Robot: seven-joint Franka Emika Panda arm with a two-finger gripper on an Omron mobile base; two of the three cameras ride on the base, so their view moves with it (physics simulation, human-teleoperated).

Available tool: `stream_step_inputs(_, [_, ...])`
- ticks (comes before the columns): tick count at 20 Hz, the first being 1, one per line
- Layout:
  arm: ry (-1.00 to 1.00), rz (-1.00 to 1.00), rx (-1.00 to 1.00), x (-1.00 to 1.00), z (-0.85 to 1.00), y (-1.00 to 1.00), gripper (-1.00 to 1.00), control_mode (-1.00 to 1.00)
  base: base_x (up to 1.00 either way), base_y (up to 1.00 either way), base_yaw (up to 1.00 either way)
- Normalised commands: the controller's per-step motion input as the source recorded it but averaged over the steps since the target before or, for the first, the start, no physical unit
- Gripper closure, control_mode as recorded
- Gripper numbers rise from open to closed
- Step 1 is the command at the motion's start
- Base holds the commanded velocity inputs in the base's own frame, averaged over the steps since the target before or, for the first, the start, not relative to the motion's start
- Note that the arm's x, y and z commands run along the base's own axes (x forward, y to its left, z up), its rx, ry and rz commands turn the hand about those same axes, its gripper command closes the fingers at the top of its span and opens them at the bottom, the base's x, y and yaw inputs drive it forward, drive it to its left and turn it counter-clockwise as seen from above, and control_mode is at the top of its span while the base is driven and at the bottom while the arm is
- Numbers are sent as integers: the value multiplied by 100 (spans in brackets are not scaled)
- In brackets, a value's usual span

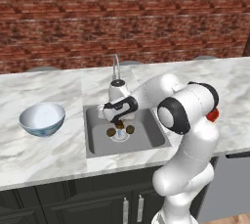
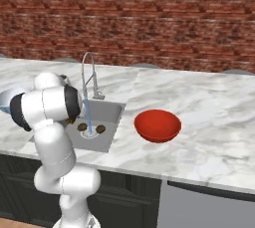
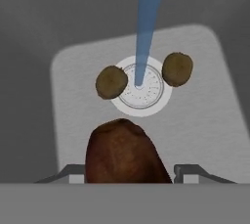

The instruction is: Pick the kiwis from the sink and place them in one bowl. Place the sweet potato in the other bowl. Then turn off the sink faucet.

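My gripper (image 3: pixel 129 171) hangs low in the sink (image 3: pixel 205 120), shut on the dark reddish-brown sweet potato (image 3: pixel 124 149), which sits between its two tips. Below it, two olive-brown kiwis (image 3: pixel 112 82) (image 3: pixel 177 69) lie on the basin floor, one on each side of the round drain. From the left base the gripper (image 1: pixel 119 120) shows over the sink (image 1: pixel 151 135) with the sweet potato (image 1: pixel 119 125) under it and the kiwis (image 1: pixel 111 132) (image 1: pixel 130 129) beside. The silver faucet (image 1: pixel 116 66) (image 2: pixel 88 72) runs a blue stream onto the drain. The white bowl (image 1: pixel 42 119) stands left of the sink, the red bowl (image 2: pixel 157 125) to its right.
The marble counter (image 2: pixel 199 97) runs along a brick wall. The water stream (image 3: pixel 146 22) falls just beyond the held tuber. My own arm (image 1: pixel 185 115) hides most of the red bowl in the left base view. Dark cabinets sit below the counter's front edge.
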Motion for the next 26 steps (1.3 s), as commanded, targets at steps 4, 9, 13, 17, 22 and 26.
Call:
stream_step_inputs(4, [0,0,0,-49,51,-3,100,-100,0,0,0])
stream_step_inputs(9, [0,0,0,-47,48,-17,100,-100,0,0,0])
stream_step_inputs(13, [0,0,0,-38,42,-30,100,-100,0,0,0])
stream_step_inputs(17, [0,0,0,-39,27,-36,100,-100,0,0,0])
stream_step_inputs(22, [0,0,0,-24,18,-45,100,-100,0,0,0])
stream_step_inputs(26, [0,-1,0,-2,9,-48,100,-100,0,0,0])
